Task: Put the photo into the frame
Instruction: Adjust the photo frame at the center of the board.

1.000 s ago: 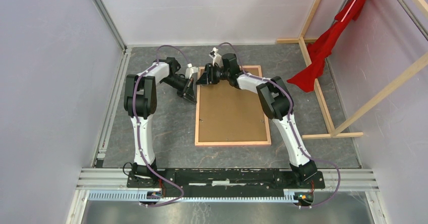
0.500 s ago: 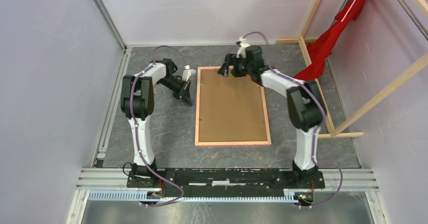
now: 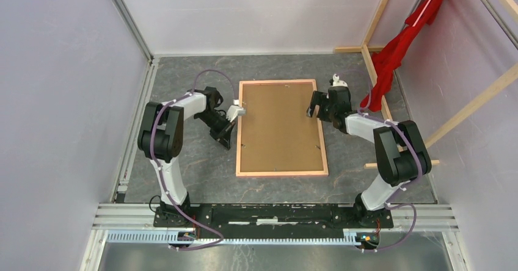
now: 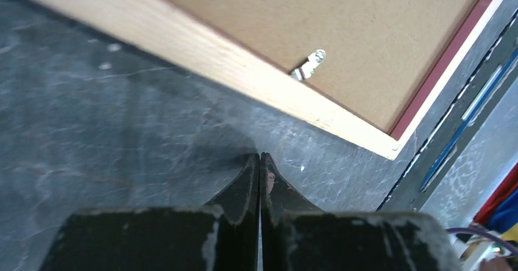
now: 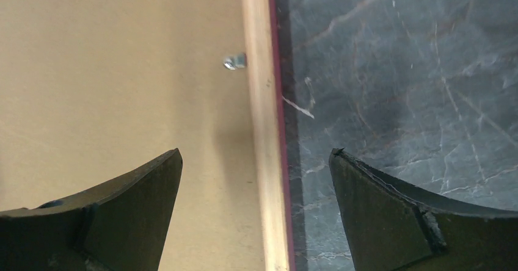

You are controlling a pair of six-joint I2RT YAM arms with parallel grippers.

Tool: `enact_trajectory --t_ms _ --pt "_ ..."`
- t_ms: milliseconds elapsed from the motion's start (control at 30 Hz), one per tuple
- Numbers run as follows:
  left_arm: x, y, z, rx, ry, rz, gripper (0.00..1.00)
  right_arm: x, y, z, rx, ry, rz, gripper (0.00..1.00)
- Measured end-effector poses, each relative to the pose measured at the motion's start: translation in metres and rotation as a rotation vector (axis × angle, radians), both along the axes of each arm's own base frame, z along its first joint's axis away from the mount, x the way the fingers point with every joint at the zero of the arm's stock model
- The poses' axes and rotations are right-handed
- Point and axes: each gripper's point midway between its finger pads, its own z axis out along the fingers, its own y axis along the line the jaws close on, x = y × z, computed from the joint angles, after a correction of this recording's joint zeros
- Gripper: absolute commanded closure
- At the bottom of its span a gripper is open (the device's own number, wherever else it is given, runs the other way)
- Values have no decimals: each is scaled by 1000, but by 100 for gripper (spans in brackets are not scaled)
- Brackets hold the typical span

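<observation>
The frame [image 3: 281, 173] lies face down in the middle of the table, pale tan wood up, with a thin pink edge [image 5: 278, 69] showing at its side. The photo's brown hardboard back [image 3: 280, 124] fills it; the print side is hidden. My left gripper [image 3: 224, 140] is shut and empty, low over the table just outside the frame's left rail [image 4: 244, 69], near a small metal clip [image 4: 308, 65]. My right gripper [image 3: 313, 107] is open above the frame's right rail [image 5: 259, 100], one finger [image 5: 134, 204] over the backing, the other [image 5: 379, 204] over the table.
Bare wooden beams [image 3: 391, 124] stand along the right side, with a red cloth [image 3: 397, 51] hanging over them. A metal rail [image 3: 131, 137] runs down the left edge and another [image 3: 275, 213] along the front by the arm bases. The tabletop is grey marble [image 3: 183, 161].
My right arm swung from the frame's top edge round to its right rail, and its jaws opened wide. My left gripper shifted slightly nearer along the left rail and stayed shut.
</observation>
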Motion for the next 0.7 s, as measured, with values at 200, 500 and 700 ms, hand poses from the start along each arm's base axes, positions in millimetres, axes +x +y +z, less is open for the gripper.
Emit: enact_trajectory --t_ms 200,500,700 --pt "-17 -5 -1 32 -38 -85 96 2 11 -22 111 37 20 2" --pt "-39 -21 -2 68 -30 -188 91 67 79 -13 258 -25 149 2" --pt "-87 -42 -3 105 73 -341 79 118 177 -8 297 -49 332 2"
